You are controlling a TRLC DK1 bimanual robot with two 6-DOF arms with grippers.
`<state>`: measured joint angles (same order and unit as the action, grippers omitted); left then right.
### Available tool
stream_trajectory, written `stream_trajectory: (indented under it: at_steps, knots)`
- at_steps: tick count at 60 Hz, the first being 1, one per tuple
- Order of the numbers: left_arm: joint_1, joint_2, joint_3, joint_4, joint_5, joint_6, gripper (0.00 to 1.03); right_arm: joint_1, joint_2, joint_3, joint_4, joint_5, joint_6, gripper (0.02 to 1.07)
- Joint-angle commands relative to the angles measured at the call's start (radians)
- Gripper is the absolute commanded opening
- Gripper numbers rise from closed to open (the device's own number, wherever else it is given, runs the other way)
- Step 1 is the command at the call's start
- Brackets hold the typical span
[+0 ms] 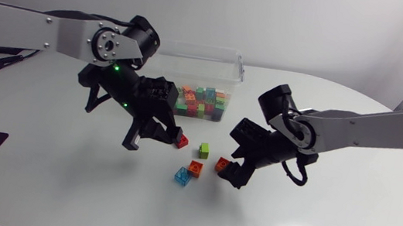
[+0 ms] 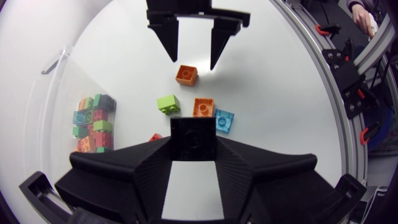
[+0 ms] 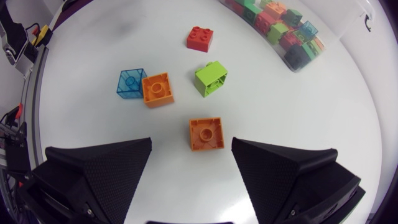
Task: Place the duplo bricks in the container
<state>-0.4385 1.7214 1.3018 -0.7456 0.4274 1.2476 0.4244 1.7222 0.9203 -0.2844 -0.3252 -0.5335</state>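
**Head view.**
- Left gripper (image 1: 153,138): over the table (image 1: 327,223), just in front of the clear container (image 1: 193,56), which holds many coloured bricks. Red brick (image 1: 181,141) just beside one fingertip.
- Right gripper (image 1: 232,168): orange brick (image 1: 223,164) at its tips.
- Between the two grippers: green brick (image 1: 203,151), second orange brick (image 1: 195,168) and blue brick (image 1: 182,176). The last two touch.

**Left wrist view.**
- Left gripper: pinching a black brick (image 2: 193,138) from both sides at the fingertips.
- Just ahead of it: second orange brick and blue brick side by side, then the green brick.
- Red brick half hidden beside one finger.
- Farther ahead: right gripper, fingers spread, with the orange brick at their tips.
- Container well off to one side.

**Right wrist view.**
- Right gripper: fingers wide apart. The orange brick lies on the table just ahead of the gap between them, touching neither.
- Ahead: green brick; beside it the second orange brick against the blue brick.
- Beyond those: red brick, then the container.
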Motion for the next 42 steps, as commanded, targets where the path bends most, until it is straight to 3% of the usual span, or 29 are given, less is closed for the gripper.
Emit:
stream_trajectory:
  at_steps: [1,14,23,42]
  knots:
    - [0.004,-0.074,-0.044,0.032,0.017,-0.088,0.35,-0.003,0.071,0.052,-0.002,0.002,-0.039,0.95]
    - [0.012,-0.160,-0.073,0.164,0.017,-0.272,0.36,-0.010,0.178,0.160,-0.073,0.006,-0.068,0.94]
    - [0.032,-0.175,-0.068,0.253,0.008,-0.361,0.36,-0.015,0.214,0.193,-0.118,0.014,-0.082,0.81]
    - [0.041,-0.163,-0.035,0.394,-0.049,-0.514,0.36,-0.016,0.241,0.232,-0.167,0.028,-0.105,0.31]
